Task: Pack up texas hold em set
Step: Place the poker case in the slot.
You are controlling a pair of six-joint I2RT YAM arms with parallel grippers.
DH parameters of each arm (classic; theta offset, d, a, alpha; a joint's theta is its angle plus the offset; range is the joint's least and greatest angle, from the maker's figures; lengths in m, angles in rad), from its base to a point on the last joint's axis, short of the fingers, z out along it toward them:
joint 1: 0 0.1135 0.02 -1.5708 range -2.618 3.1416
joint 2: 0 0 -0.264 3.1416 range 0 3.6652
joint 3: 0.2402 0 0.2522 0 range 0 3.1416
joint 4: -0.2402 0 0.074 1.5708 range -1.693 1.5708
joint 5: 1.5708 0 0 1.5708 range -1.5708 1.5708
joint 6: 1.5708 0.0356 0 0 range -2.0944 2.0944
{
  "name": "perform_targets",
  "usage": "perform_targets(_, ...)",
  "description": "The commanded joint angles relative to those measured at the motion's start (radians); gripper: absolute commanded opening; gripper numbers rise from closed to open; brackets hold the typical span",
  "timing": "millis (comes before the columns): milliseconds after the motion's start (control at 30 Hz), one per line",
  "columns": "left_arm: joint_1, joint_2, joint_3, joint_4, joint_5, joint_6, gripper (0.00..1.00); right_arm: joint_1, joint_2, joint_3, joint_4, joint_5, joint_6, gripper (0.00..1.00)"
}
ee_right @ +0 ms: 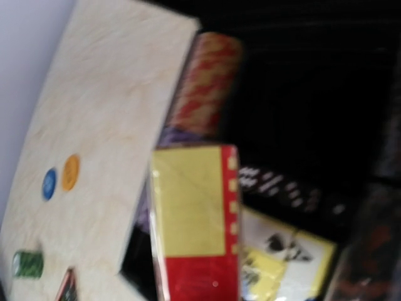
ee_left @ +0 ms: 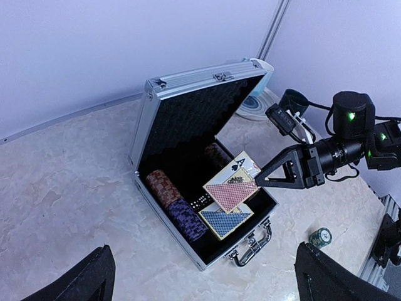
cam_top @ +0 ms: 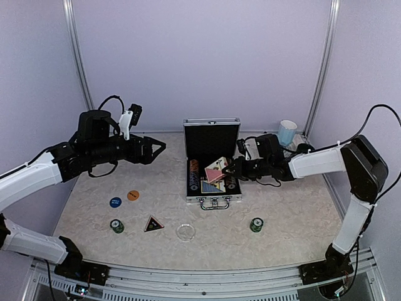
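R wrist view blurred; red deck (ee_right: 194, 226) cut off by btm edge.

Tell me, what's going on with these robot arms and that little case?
The right arm holds a red card deck in its jaws over the open silver case, where a blue deck and chip rows lie. The left arm hovers to its left, jaws open and empty. Two green chip stacks, a blue disc, an orange disc, a black triangle and a clear disc wait on the table.

Below the right gripper (cam_top: 228, 169) and its held red deck (cam_top: 216, 168), blue deck (cam_top: 209, 186) and chip rows (cam_top: 193, 176) crowd the case (cam_top: 213, 199) floor; the upright lid (cam_top: 212, 139) walls one side
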Motion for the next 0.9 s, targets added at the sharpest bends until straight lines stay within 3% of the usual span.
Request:
perform_targets(0,0.017,-0.031,-0.023,0.042,-0.027,-0.009,0.99,-0.012,0.055,0.080,0.078,0.057,0.063,0.00)
perform_targets(567,0.040,-0.036,-0.057,0.064,-0.013,-0.008,0.99,-0.018,0.299,0.290,0.063,0.101,0.126,0.00)
perform_targets(867,0.048,-0.036,-0.068,0.073,-0.009,-0.014,0.99,-0.017,0.309,0.285,0.087,0.041,0.158,0.00)
